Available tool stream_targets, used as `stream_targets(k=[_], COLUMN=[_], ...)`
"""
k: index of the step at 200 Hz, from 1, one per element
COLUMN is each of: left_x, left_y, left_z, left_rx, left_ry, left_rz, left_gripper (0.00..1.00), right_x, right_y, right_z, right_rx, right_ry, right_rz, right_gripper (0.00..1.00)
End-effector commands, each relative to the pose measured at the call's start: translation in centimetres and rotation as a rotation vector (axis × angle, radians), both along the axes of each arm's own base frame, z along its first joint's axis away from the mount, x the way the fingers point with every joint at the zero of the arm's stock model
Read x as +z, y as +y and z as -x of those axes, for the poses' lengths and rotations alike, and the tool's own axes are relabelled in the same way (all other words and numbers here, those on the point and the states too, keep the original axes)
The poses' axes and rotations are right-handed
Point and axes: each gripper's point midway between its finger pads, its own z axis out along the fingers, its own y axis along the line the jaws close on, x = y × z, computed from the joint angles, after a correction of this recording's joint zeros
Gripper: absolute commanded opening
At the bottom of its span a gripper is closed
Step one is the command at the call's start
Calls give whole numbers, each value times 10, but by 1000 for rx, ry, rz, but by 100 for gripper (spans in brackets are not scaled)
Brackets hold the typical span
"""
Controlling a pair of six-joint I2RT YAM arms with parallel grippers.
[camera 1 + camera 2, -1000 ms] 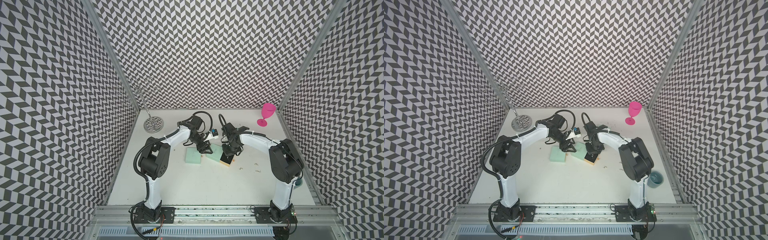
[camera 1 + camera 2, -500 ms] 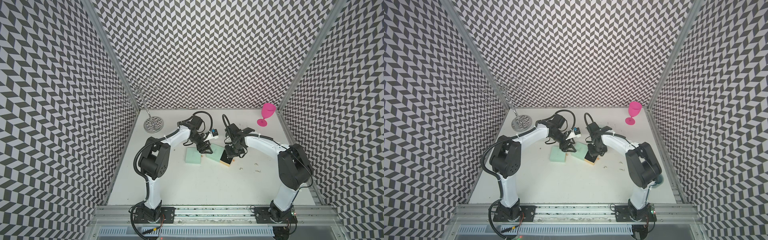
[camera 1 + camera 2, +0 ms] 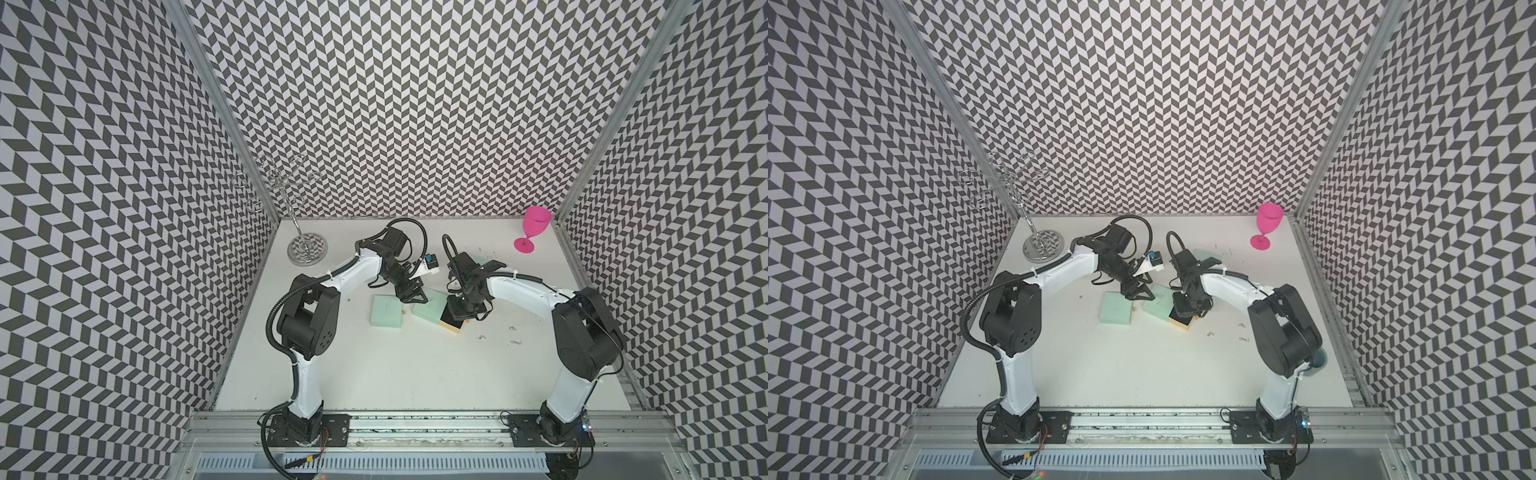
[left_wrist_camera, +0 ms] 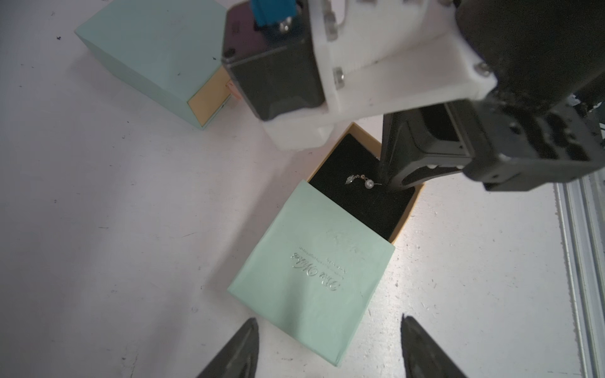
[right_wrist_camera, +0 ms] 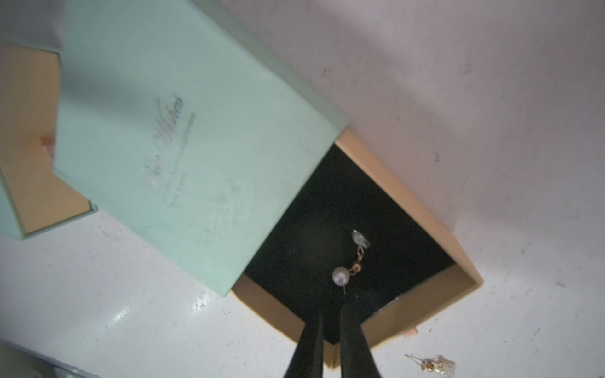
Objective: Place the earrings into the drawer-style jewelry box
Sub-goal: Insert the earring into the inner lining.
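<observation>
The drawer-style jewelry box (image 3: 430, 307) (image 4: 314, 278) is a mint sleeve whose tan drawer (image 5: 425, 301) (image 4: 409, 209) is pulled out, showing a black lining. One pearl earring (image 5: 340, 276) (image 4: 368, 184) lies on that lining. My right gripper (image 5: 331, 309) (image 3: 455, 307) hangs shut over the drawer's corner, tips just short of the earring's pin, holding nothing. My left gripper (image 4: 327, 327) (image 3: 411, 295) is open, its fingers either side of the sleeve's closed end without touching. More earrings lie on the table (image 3: 482, 337) (image 3: 516, 343), one right beside the drawer (image 5: 437, 365).
A second mint box (image 3: 386, 311) (image 4: 157, 55) sits left of the first, and another mint box (image 3: 1204, 255) lies behind my right arm. A chrome wire stand (image 3: 305, 247) is at back left, a pink goblet (image 3: 534, 228) at back right, a teal cup (image 3: 1320, 359) by the right arm.
My right arm's elbow has swung out to the right while its gripper stays over the drawer. The left gripper has drawn back slightly, and the boxes have not moved.
</observation>
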Motion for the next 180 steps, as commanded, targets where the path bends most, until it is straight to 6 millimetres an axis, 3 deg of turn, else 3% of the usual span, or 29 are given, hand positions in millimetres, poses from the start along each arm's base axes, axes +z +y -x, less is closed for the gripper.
stream_targets(k=[1, 50, 180], left_x=[20, 27, 17], left_y=[-4, -7, -3], left_z=[1, 5, 12], left_rx=[-23, -38, -38], left_ry=[-38, -26, -3], left_rz=[21, 38, 19], left_gripper=[70, 70, 69], right_x=[-5, -10, -4], right_y=[6, -2, -5], right_z=[-4, -13, -35], right_rx=[10, -5, -30], right_ry=[-9, -34, -107], right_rz=[-12, 51, 93], right_gripper=[13, 11, 9])
